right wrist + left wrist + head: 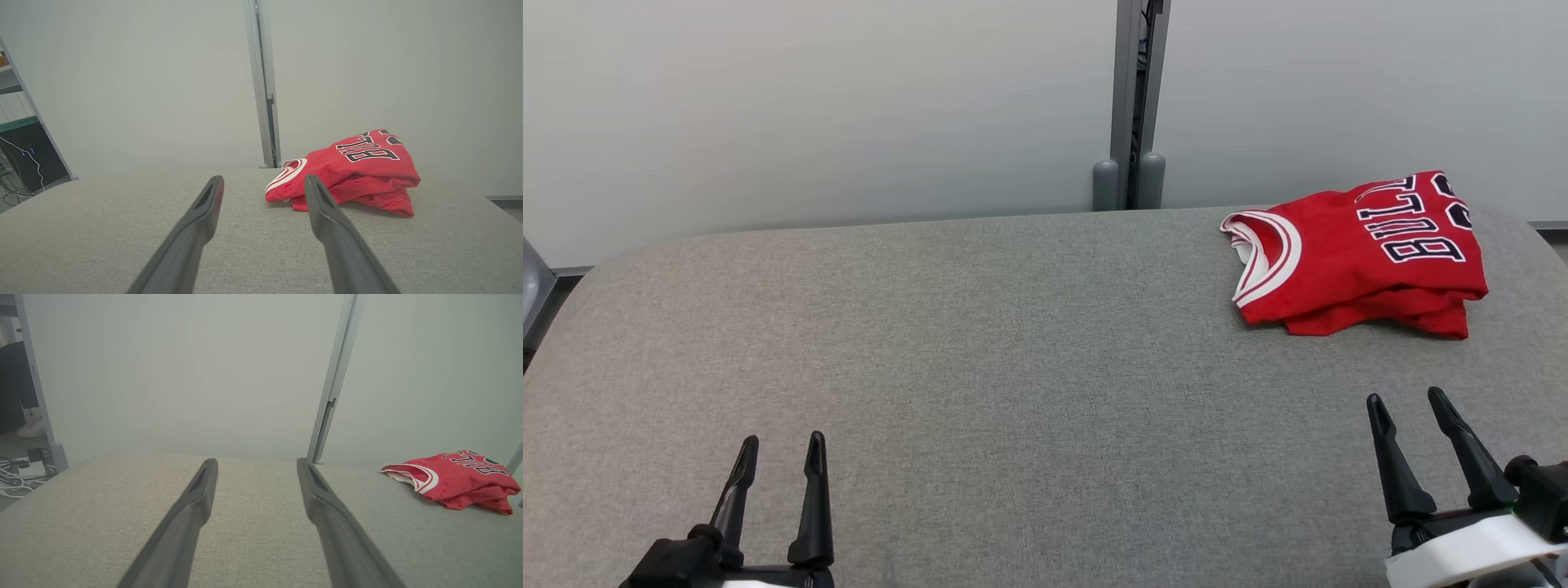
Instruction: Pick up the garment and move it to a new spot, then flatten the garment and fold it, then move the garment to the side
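Note:
The garment (1364,253) is a red jersey with white trim and dark lettering, lying folded in a bundle at the far right of the grey table (980,343). It shows at the right of the left wrist view (453,479) and ahead, slightly right, in the right wrist view (351,171). My right gripper (1407,400) hovers open near the front right edge, a short way in front of the jersey, nothing between its fingers. My left gripper (782,441) stands open at the front left, far from the jersey. In the wrist views the left gripper (256,461) and the right gripper (263,179) are both empty.
A pale wall with a grey vertical post (1135,106) runs behind the table. Cables (16,477) lie on the floor beyond the table's left end. A dark shelf unit (20,151) stands off to the left.

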`<state>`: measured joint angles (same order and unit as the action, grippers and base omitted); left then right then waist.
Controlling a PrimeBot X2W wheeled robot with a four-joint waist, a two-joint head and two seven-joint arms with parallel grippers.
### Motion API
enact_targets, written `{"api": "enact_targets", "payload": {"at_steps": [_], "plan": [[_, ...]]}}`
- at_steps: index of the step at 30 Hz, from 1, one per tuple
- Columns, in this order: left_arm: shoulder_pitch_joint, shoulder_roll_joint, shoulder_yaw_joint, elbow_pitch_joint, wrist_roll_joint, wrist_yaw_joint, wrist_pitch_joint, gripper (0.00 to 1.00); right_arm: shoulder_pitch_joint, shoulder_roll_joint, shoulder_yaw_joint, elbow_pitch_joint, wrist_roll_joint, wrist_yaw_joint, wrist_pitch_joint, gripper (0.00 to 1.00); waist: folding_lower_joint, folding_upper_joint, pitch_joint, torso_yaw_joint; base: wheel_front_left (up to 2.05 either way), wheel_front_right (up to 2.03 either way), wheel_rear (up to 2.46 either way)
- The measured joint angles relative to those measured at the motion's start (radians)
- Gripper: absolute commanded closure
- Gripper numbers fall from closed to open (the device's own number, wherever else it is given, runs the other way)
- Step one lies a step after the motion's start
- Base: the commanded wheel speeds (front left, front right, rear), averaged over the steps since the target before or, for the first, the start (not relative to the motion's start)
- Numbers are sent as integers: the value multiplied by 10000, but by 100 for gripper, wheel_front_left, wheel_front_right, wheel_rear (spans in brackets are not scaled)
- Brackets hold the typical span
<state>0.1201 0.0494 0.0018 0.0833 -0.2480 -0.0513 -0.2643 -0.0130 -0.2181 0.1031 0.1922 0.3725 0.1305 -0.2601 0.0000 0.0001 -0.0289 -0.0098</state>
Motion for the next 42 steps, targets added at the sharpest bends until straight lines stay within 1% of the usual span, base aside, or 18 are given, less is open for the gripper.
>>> {"api": "enact_targets", "payload": {"at_steps": [8,9,13,19,20,31,42], "plan": [[-2,2,-19,38,-61,29,0,0,-18,8,15,81,13,0,0,0,0,0,-8,20,0,0,0],[0,-6,-23,77,-81,23,0,100,-5,19,23,113,13,0,2,100,0,0,-11,18,0,0,0],[28,-79,-46,470,-100,23,46,100,248,245,82,414,33,0,48,100,0,0,-9,20,0,0,0],[-74,-84,56,813,-1296,-8,525,100,262,374,-50,468,1137,0,301,100,0,0,9,24,0,0,0],[-74,-84,56,813,-1296,-8,525,100,262,374,-50,468,1137,0,301,100,0,0,9,24,0,0,0],[-638,-81,213,1206,-3118,-105,1152,100,195,579,-355,460,2821,0,654,100,0,0,37,31,0,0,0],[-1163,-79,378,1528,-4700,-224,1695,100,11,761,-640,447,4316,0,945,100,0,0,64,36,0,0,0]]}}
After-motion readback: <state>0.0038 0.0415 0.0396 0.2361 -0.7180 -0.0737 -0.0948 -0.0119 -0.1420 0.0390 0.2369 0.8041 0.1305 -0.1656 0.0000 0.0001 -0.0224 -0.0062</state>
